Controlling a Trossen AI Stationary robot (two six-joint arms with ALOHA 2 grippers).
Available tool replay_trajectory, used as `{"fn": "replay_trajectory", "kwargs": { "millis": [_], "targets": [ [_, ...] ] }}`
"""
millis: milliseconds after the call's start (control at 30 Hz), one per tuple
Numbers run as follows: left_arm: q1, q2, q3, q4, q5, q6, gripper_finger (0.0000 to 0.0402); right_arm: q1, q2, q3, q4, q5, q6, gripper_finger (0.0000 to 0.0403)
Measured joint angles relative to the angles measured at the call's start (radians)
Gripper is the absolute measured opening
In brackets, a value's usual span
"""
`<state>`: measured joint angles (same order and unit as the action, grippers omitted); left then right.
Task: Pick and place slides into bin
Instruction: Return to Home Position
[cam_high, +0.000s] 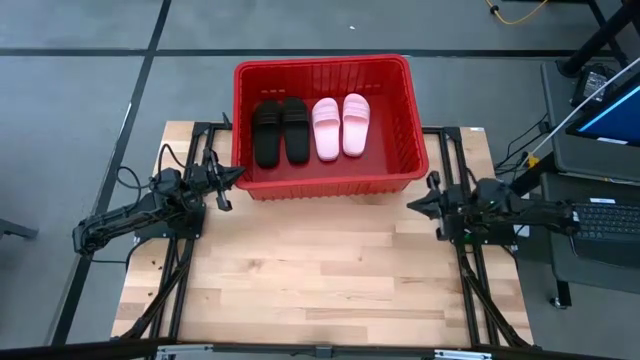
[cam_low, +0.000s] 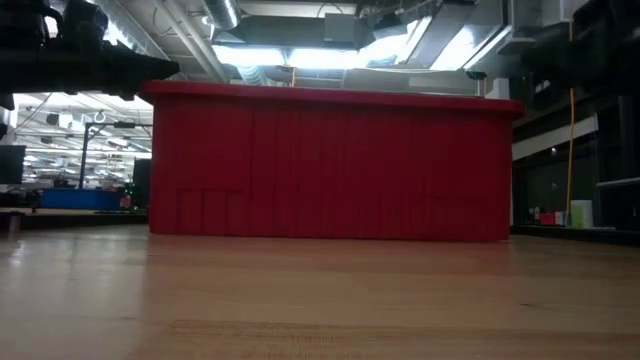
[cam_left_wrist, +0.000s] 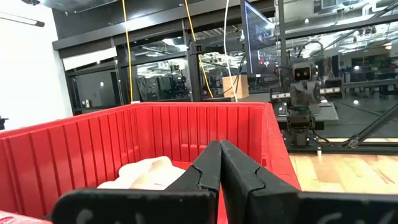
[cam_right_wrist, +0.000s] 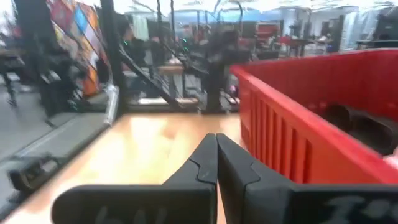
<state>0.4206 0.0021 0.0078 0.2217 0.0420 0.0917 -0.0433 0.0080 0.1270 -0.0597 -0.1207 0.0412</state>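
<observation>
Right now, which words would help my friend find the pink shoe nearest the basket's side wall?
Find the big red bin at the far edge of the wooden table. Inside, a row runs left to right: two black slides, then two pink. Yours is the pink slide at the right end, next to its pink twin only.

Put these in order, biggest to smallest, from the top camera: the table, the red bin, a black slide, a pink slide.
1. table
2. red bin
3. black slide
4. pink slide: it looks a little shorter than the black one.
</observation>
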Motion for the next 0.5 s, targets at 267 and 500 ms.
{"fn": "replay_trajectory", "kwargs": {
  "millis": [267,500],
  "targets": [
    [0.000,0.000,0.000,0.000,-0.001,0.000,0.0002,0.019,0.006,-0.108,0.174,0.127,-0.071,0.0006],
    [0.000,0.000,0.000,0.000,-0.001,0.000,0.0002,0.037,0.007,-0.121,0.151,0.086,-0.046,0.0006]
  ]
}}
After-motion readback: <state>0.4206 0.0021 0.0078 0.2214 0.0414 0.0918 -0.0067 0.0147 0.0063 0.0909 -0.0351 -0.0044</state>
